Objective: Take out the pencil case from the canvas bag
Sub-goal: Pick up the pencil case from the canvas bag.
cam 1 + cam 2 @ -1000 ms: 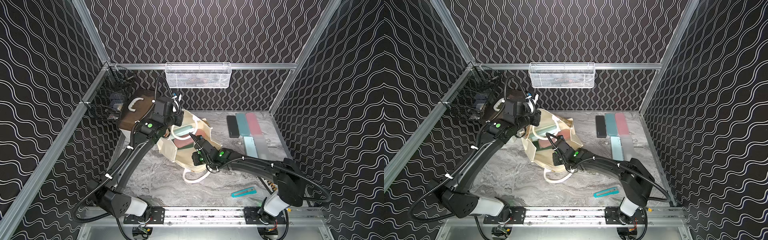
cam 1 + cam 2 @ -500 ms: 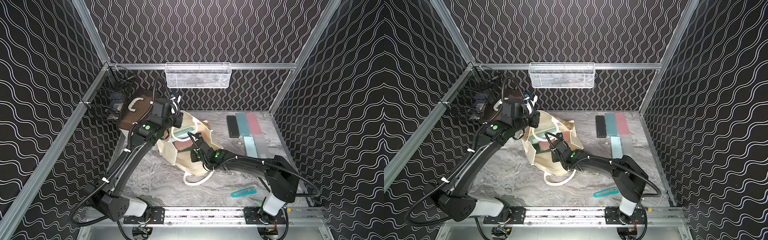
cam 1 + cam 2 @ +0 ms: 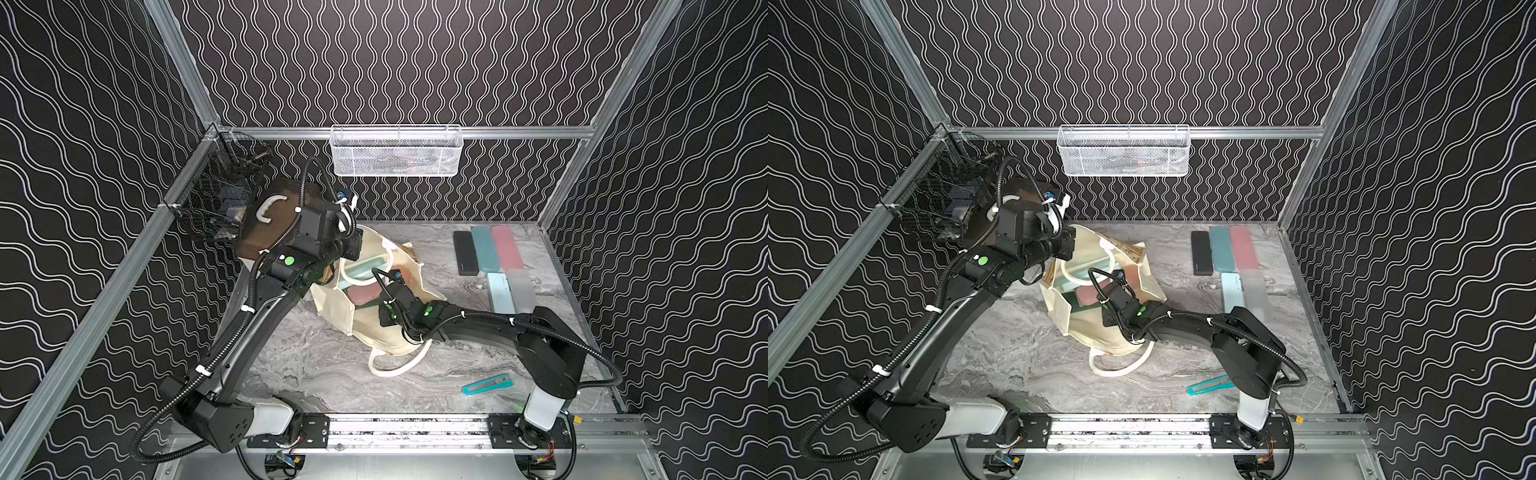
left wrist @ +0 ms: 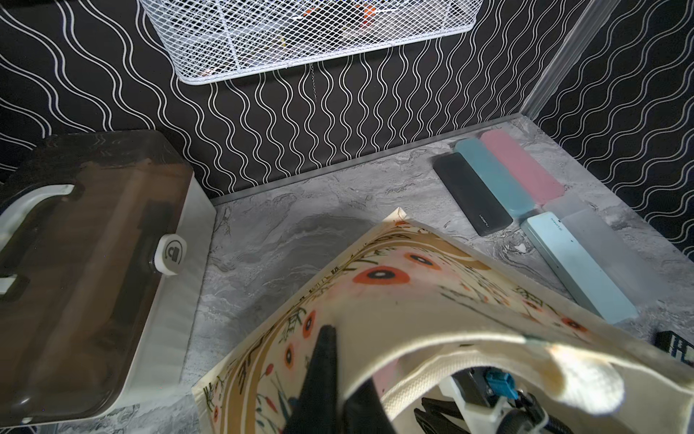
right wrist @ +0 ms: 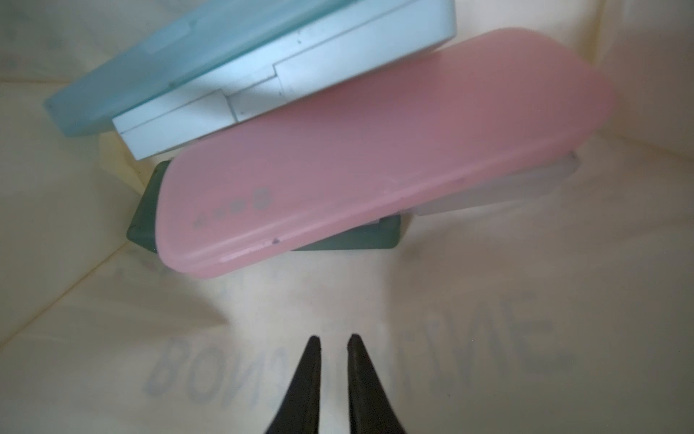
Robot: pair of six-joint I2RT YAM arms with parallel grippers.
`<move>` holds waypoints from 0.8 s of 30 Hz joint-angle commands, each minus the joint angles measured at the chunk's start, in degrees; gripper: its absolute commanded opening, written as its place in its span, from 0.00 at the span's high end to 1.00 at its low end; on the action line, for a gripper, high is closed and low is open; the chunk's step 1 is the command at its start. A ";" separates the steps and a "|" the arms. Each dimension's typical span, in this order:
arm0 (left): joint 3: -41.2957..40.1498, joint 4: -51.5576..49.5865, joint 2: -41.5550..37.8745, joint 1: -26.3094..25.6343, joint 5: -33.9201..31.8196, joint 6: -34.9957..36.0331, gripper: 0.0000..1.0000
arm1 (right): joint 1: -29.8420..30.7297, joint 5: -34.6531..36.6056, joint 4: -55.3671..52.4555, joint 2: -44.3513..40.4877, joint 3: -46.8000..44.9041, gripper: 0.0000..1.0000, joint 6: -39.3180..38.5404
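1. Left hand [image 4: 338, 379]: pinching the rim of the canvas bag [image 3: 365, 336], mouth lifted.
2. Right hand [image 5: 334, 338]: inside the bag, fingers narrowly parted, gripping nothing.
3. Pink pencil case [image 5: 375, 150]: inside the bag, atop a green case [image 5: 146, 221].
4. Bag: lies mid-desk [image 3: 316, 365].

Grey marbled table [image 3: 324, 365] carries the canvas bag [image 3: 374, 332], which encloses the right gripper [image 5: 333, 338]; a brown-lidded box [image 3: 270, 232] sits beyond, to the gripper's left. Five flat cases [image 3: 484, 249] lie well to its right, and a teal cutter [image 3: 487, 383] lies right of it, nearer the base rail.
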 commanded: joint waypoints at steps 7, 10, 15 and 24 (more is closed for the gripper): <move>-3.15 7.50 -4.29 -0.04 4.25 -1.25 1.00 | -5.91 -7.15 -2.10 0.99 -0.44 0.78 12.71; -6.91 10.40 -6.98 -0.03 7.88 -1.04 1.00 | -7.99 -8.65 -1.31 0.47 -0.82 0.75 16.36; -11.59 12.35 -10.29 0.00 13.57 -0.83 1.00 | -12.25 -11.97 1.99 -0.34 -1.93 0.69 23.47; -15.11 12.95 -12.59 0.01 17.54 -0.61 1.00 | -14.83 -14.22 8.28 -0.08 -1.12 0.56 30.07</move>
